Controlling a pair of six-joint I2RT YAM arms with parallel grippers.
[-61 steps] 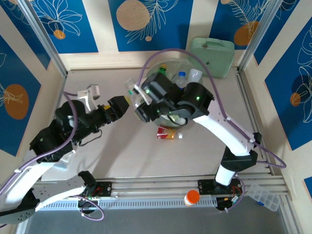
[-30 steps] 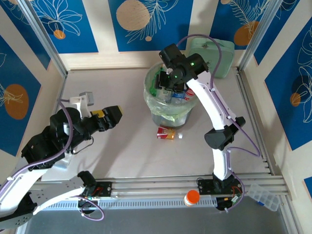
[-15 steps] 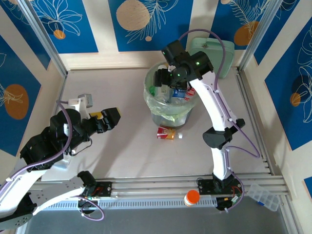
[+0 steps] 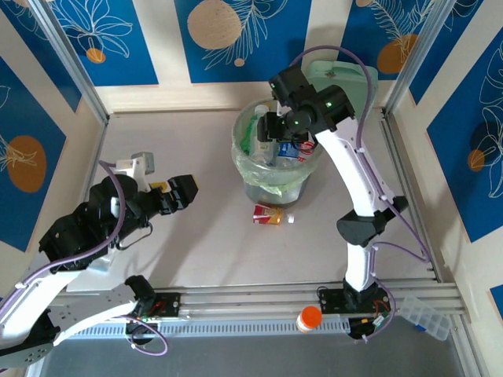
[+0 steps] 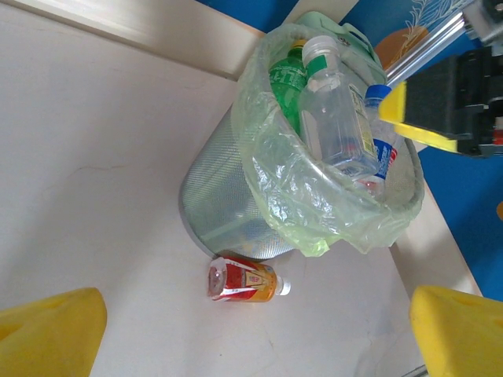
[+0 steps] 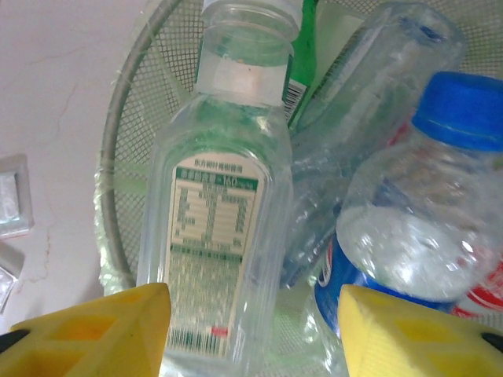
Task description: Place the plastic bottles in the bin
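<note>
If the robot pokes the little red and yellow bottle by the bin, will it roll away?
Probably: the bottle lies on its side on the flat table and looks round, so a sideways nudge would likely roll it. Being small, it is likely light. Its glossy label may be slippery.

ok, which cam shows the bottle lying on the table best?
Left wrist: the bottle lies on its side by the bin, label and white cap plain. Top external shows it too, smaller, at the bin's near side.
</note>
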